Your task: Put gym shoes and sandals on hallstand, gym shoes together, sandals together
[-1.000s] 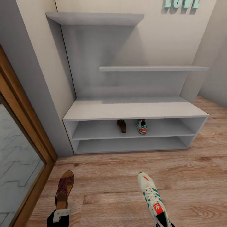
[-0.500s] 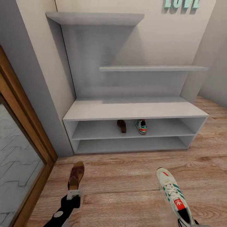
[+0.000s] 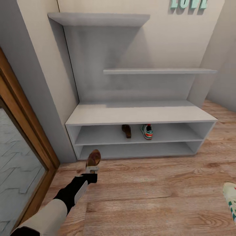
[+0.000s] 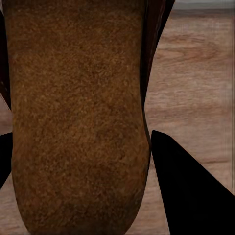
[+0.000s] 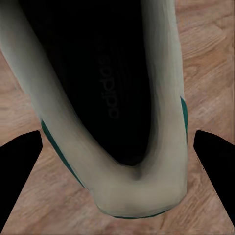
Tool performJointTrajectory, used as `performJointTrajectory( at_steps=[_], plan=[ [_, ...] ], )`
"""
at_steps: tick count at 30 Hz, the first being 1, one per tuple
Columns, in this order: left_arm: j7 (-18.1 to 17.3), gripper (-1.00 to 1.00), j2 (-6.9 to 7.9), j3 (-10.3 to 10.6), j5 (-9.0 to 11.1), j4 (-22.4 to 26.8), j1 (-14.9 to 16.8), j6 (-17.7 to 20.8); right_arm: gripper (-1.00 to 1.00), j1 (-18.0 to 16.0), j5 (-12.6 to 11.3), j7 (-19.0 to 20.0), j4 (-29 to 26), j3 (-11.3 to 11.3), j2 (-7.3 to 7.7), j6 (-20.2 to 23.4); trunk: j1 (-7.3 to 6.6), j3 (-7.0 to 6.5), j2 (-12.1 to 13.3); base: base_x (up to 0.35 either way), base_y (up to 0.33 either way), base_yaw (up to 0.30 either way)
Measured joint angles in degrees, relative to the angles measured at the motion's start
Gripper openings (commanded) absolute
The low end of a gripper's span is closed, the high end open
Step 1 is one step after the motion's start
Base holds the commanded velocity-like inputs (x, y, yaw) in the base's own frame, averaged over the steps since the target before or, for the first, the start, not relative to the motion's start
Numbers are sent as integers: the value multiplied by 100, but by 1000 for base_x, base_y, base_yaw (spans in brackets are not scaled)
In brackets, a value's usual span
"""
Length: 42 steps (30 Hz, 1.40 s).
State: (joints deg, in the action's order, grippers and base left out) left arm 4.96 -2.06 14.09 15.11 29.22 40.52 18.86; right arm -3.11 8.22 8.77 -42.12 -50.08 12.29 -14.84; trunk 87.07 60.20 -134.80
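The left gripper is clamped on a sandal, held out toward the rack with its toe reaching over the lower shelf's front edge, left of centre; in the left wrist view the sandal's sole lies between the dark fingers with floor beyond. At the near right edge of the head view a sneaker shows partly, over the floor; in the right wrist view the right gripper's fingers stand on either side of the sneaker's heel, and I cannot tell whether they press it. On the upper low shelf a second sandal and second sneaker sit near each other, apart, with free shelf to both sides. The bench top is bare, and open floor lies between the rack and both arms.
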Motion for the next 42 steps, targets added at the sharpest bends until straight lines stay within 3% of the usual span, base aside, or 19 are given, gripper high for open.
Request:
performJointTrajectory(
  at_steps=[2,3,7,9,12,14,18,23,42],
  plan=[
    [4,-100,-29,-2,0,-1,149,201,-100,-2,-222,0,-7,-8,145,263,0,0,0,0,0,0],
    [4,-100,-54,-2,2,4,281,352,-100,-1,-414,-5,-13,-22,287,508,0,-1,0,0,0,0],
    [8,-100,-117,-3,24,-16,583,556,-100,-1,-790,-12,-23,-30,622,986,0,0,0,0,0,0],
    [15,-100,-145,-3,43,-5,757,633,-100,-1,-1018,-20,-56,-47,904,1253,0,-1,0,0,0,0],
    [12,-100,-150,-6,51,94,796,667,-100,0,-1090,-21,-125,-145,1040,1384,0,0,0,0,0,0],
    [7,-100,-140,-2,40,203,766,693,-100,1,-1099,-21,-224,-433,1065,1517,0,0,0,0,0,0],
    [7,-100,-133,5,16,263,775,887,-100,0,-1106,-18,-363,-621,1076,1740,0,0,0,0,0,0],
    [16,-100,-140,9,1,414,807,1042,-100,1,-1106,3,-424,-646,1062,1786,88,93,-159,0,0,0],
    [53,-100,-129,3,-9,504,789,1050,-100,0,-1099,9,-430,-638,1050,1786,468,608,-844,0,0,0]
  ],
)
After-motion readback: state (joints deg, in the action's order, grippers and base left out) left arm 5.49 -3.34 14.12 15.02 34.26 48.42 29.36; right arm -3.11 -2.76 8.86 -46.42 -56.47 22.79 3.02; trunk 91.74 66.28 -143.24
